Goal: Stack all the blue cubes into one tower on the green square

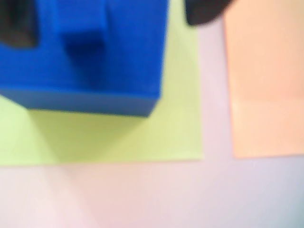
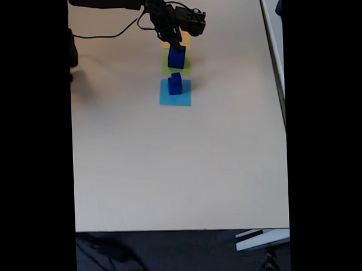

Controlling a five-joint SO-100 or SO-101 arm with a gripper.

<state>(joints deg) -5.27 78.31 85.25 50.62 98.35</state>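
Large blue cube on green square; gripper opens at its top. Looks rigid, light; grip flat sides. Two smaller cubes just beside.

Blurred close-up. Large blue cube at upper left, resting on the green square, with green paper showing along its near and right sides. A smaller raised or recessed blue shape on the cube's top face, too soft to make out. Dark gripper parts at both upper corners of the cube, one at the left edge, one just past the cube's right side; contact not clear. Orange square to the right, apart from the green one, a pale strip of table between them.
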